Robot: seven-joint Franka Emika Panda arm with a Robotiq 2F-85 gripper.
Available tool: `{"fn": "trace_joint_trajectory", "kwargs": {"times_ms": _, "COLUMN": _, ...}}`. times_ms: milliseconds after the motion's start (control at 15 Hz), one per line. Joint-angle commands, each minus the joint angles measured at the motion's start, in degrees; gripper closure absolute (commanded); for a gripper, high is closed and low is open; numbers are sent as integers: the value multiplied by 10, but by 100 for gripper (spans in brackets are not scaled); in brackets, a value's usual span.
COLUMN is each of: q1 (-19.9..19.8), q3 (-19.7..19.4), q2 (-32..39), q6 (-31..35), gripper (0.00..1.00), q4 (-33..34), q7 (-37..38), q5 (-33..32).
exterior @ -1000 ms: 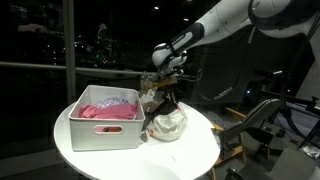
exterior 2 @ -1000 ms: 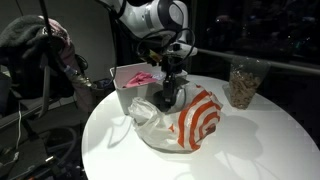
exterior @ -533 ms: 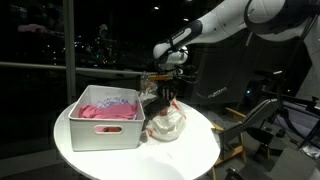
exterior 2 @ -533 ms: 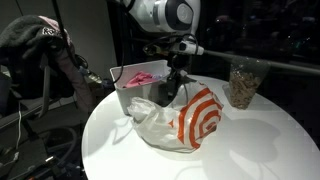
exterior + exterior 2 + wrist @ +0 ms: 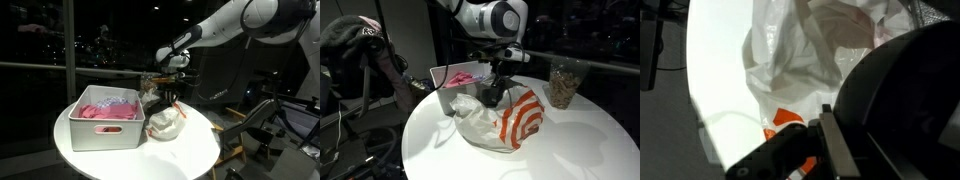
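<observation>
Now pincer (image 5: 492,93) touches bag (image 5: 520,122); pink cloth (image 5: 108,109) fills bin (image 5: 100,136).

I count one plastic bag (image 5: 510,120) mid-frame, one white bin (image 5: 103,134) at upper left, one pink cloth (image 5: 105,111) inside it, and one clear jar (image 5: 561,85) at upper right.

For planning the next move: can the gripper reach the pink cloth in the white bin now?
Not yet: the pink cloth lies uncovered in the white bin, but the gripper nearby above the plastic bag still holds a black object.
</observation>
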Motion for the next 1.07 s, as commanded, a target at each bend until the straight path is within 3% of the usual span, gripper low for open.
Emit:
{"fn": "trace_joint_trajectory", "kwargs": {"times_ms": 0, "q1": 7, "q3": -18, "q2": 0, "q6": -33, "gripper": 97, "q4": 16, "q7": 21, "q5": -18}}
{"fn": "trace_joint_trajectory", "kwargs": {"times_ms": 67, "q1": 6, "q3": -19, "q2": -2, "q6": -35, "gripper": 97, "q4": 14, "q7": 21, "q5": -21}}
{"fn": "trace_joint_trajectory", "kwargs": {"times_ms": 133, "q1": 5, "q3": -19, "q2": -4, "q6": -33, "gripper": 64, "q4": 11, "q7": 17, "q5": -22}}
{"fn": "trace_joint_trajectory", "kwargs": {"times_ms": 267, "q1": 0, "q3": -12, "q2": -11, "q6": -20, "gripper": 56, "q4": 3, "q7": -5, "q5": -14}}
{"fn": "trace_joint_trajectory", "kwargs": {"times_ms": 733, "q1": -2, "q3": 12, "q2": -89, "q6": 77, "gripper": 3, "q4": -70, "q7": -150, "q5": -6}}
{"fn": "trace_joint_trajectory", "kwargs": {"times_ms": 1000, "q1": 19, "q3": 28, "q2": -163, "q6": 131, "gripper": 0, "q4": -136, "q7": -210, "q5": -21}}
